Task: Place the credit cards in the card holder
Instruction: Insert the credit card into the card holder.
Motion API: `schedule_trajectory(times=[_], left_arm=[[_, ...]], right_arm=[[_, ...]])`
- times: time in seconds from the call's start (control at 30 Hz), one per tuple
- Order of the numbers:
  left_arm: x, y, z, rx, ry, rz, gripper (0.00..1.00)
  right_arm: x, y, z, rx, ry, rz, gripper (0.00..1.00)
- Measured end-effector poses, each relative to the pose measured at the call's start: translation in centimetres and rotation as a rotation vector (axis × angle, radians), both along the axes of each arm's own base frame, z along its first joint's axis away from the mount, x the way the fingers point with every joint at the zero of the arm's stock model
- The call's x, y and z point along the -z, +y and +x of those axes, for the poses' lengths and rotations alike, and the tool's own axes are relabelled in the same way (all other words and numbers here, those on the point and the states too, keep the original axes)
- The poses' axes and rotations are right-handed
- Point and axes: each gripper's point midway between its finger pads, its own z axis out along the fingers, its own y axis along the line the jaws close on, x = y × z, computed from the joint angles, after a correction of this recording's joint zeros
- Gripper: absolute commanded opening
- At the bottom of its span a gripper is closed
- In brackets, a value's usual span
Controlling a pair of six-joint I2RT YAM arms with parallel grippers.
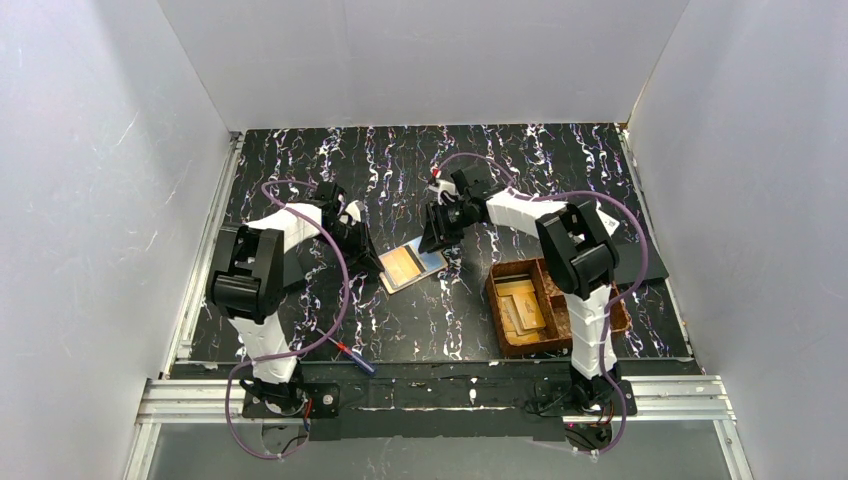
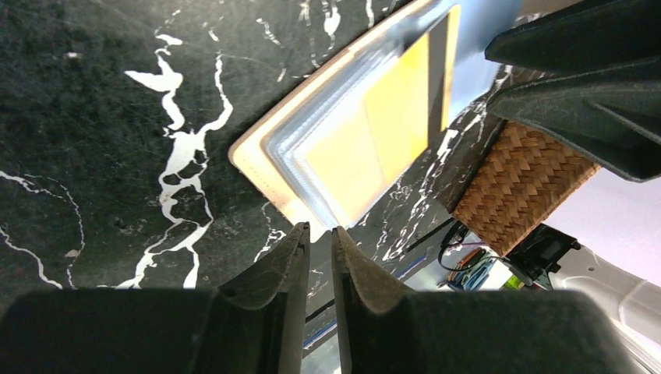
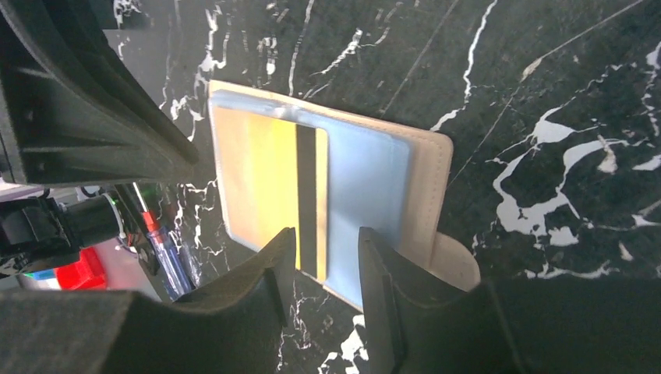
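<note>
The card holder [image 1: 428,262] lies open on the black marbled table, cream inside with clear sleeves [image 3: 366,179]. A yellow credit card [image 3: 261,175] with a black stripe sits in a sleeve, also seen as the yellow card [image 2: 382,125] in the left wrist view. More credit cards [image 1: 525,303] lie in the woven basket. My left gripper [image 1: 362,250] [image 2: 319,232] is at the holder's left corner [image 2: 257,160], jaws slightly apart and empty. My right gripper [image 1: 437,238] [image 3: 327,238] hovers over the holder's far edge, open and empty.
A brown woven basket [image 1: 497,298] [image 2: 522,187] stands right of the holder beside the right arm. A blue-and-red screwdriver [image 1: 357,358] [image 3: 164,249] lies near the front edge between the arm bases. White walls enclose the table on three sides.
</note>
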Motion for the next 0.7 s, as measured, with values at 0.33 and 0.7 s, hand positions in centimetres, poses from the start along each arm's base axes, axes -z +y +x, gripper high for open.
schedule_trajectory(times=[0.33,0.7], left_arm=[[2.0,0.3,-0.4,-0.003,0.049,0.026,0.13],[2.3,0.3,-0.5,-0.003,0.054,0.026,0.12]], right_arm=[[0.8,1.0,-0.5,-0.015,0.038,0.035,0.39],[0.4,2.8,-1.8,-0.041,0.053,0.079,0.33]])
